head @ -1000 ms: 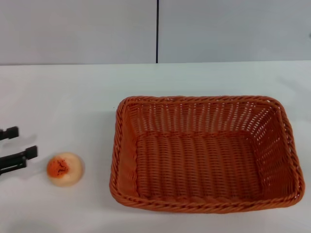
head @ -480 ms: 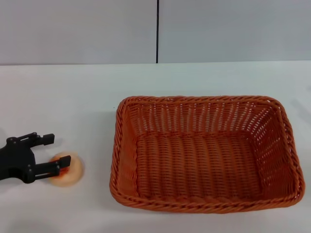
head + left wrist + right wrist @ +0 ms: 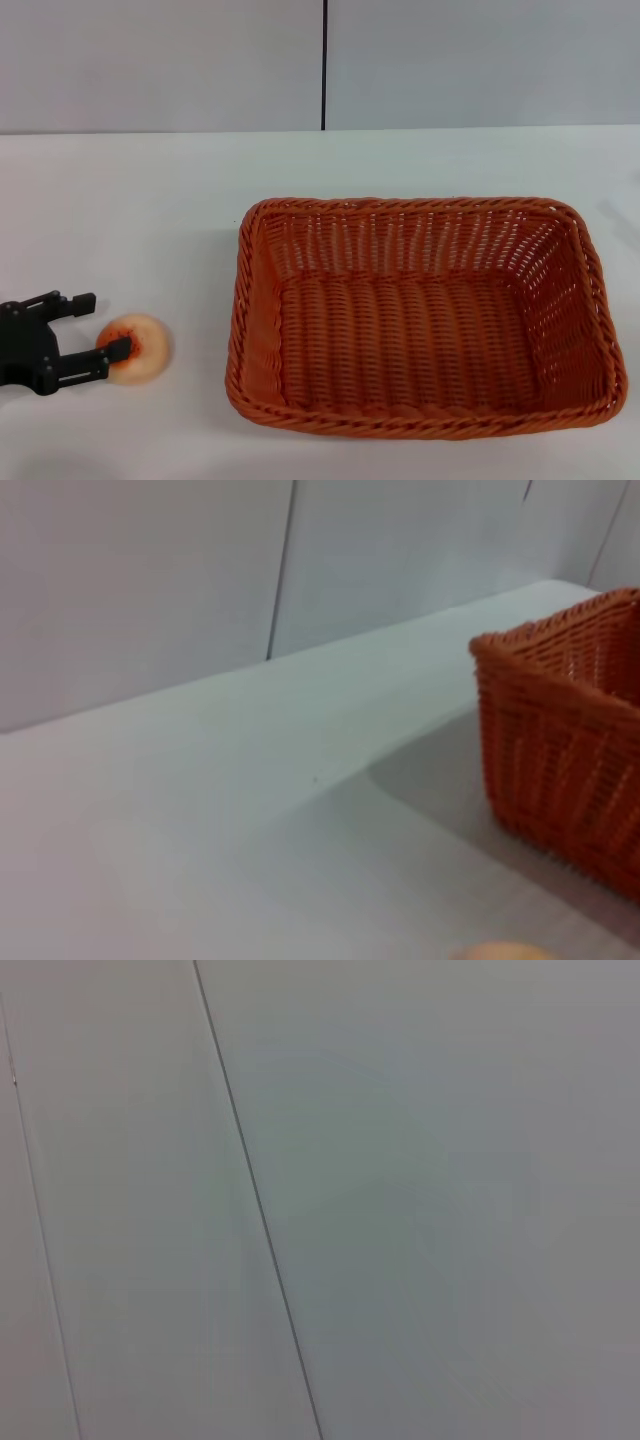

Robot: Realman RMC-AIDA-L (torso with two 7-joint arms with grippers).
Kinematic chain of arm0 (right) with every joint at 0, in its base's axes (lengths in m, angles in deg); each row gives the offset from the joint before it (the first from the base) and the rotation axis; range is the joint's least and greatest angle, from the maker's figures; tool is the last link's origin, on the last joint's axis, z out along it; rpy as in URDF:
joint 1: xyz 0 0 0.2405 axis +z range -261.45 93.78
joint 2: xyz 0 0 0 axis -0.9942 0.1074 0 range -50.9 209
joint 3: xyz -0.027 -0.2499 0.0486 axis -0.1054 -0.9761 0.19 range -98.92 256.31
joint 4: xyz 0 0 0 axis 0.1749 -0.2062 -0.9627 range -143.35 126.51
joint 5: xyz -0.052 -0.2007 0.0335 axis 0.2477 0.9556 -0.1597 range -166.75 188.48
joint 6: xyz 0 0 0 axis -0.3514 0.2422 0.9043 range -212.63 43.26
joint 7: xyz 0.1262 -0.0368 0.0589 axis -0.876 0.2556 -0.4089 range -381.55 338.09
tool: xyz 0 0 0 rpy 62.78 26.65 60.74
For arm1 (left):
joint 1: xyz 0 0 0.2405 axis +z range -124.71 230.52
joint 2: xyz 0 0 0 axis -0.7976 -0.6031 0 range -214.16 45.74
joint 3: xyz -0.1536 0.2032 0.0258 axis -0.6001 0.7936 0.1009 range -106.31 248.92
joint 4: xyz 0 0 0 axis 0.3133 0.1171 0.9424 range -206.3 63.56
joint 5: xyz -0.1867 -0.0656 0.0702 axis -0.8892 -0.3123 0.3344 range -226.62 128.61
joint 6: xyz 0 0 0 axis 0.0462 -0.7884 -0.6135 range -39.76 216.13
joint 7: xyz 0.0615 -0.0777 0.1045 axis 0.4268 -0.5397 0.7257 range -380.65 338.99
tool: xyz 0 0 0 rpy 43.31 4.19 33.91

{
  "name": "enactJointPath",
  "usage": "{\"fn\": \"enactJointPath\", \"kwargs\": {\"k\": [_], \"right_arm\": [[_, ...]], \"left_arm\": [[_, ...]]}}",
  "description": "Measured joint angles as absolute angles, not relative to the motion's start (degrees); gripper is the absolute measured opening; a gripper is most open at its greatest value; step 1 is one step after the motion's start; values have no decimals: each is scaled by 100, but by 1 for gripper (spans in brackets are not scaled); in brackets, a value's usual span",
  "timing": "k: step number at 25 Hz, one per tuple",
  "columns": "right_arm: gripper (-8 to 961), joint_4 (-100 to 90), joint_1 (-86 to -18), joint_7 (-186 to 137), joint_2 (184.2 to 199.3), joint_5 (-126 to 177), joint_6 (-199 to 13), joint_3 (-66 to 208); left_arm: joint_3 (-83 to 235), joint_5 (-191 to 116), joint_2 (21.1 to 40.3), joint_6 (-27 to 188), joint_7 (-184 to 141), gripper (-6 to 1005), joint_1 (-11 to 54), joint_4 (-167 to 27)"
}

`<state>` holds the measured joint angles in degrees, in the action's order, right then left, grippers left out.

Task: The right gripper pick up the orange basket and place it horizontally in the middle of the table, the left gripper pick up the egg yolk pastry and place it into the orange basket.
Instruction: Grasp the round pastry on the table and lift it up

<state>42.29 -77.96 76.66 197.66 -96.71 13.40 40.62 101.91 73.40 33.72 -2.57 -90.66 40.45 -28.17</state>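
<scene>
Since a second ago, left gripper [image 3: 92,326] has advanced to the egg yolk pastry [image 3: 136,347], fingers spread to straddle it; orange basket [image 3: 420,315] waits centrally.

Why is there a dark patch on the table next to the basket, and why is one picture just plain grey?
Left wrist view: the dark patch is the soft shadow the orange basket casts on the table. Right wrist view: that camera faces only a grey wall with thin seams, so nothing else shows. Head view: even light, faint shadows under the egg yolk pastry and left tool.
</scene>
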Motion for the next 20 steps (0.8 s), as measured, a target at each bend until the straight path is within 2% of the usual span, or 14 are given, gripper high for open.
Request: {"fn": "enactJointPath", "kwargs": {"k": [15,20], "right_arm": [[791,4267,-7776,7567,19770,-9739,1444,4135],[791,4235,-7779,7562,19770,-9749,1473,4137]], "left_arm": [[10258,7421,3386,-331,-8262,767,4050,-3201],[9981,7342,3384,-566,-7832,528,4108,-3430]]}}
